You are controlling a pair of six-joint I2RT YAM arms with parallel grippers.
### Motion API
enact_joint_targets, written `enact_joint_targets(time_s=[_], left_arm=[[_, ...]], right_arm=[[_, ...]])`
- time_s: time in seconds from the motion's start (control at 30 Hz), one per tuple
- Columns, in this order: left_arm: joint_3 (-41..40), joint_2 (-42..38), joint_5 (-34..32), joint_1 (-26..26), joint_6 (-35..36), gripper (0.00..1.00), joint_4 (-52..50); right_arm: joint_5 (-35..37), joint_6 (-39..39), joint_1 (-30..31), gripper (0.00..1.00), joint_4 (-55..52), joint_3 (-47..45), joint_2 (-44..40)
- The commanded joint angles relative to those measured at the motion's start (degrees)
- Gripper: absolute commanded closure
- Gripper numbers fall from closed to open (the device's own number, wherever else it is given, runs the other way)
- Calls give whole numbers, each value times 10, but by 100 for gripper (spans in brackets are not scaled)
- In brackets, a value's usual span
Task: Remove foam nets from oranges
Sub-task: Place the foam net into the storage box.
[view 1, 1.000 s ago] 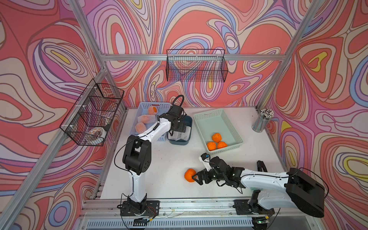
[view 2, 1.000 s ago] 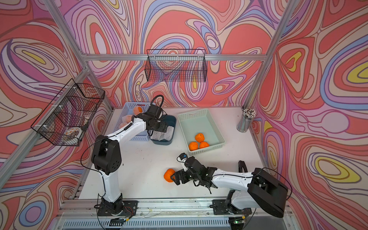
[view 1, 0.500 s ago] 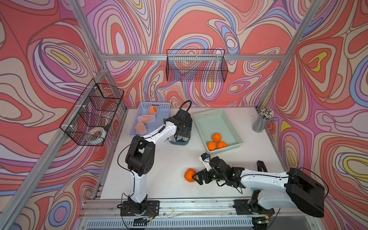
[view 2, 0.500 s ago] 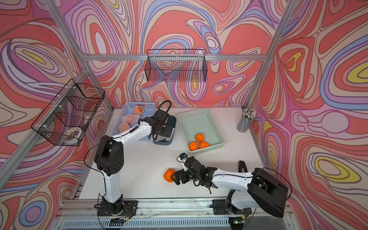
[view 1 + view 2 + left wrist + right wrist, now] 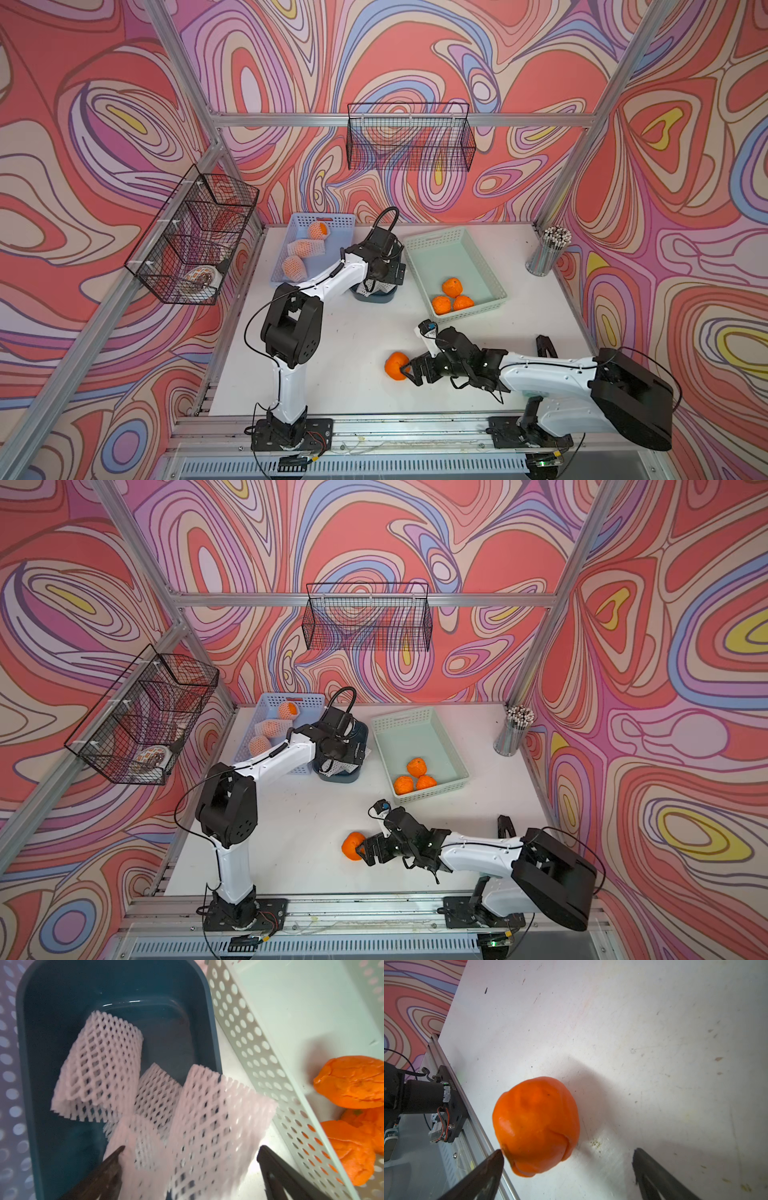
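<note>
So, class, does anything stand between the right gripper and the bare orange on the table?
Nothing visible does. The right gripper is open, and the orange lies on the table right at its fingertips.

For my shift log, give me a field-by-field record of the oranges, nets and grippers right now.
Netted oranges: three, in the lavender basket
Bare oranges: three, in the green tray
Loose orange: bare, on the table
Empty foam nets: several, in or over the dark bin
Left gripper: open, above the dark bin
Right gripper: open, at the loose orange
</note>
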Motion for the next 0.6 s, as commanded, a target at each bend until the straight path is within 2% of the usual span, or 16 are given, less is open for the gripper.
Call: enact_joint_targets(time_s=[0.0,0.23,0.57], left_arm=[[-1,-21,17,20,-27,0,14],[-22,-36,23,60,-55,0,33],[-51,-64,78,78,-90,0,84]], right_arm=[[7,2,5,2,8,4,5],[9,-1,4,2,14,7,17],[-2,3,4,2,37,13,47]])
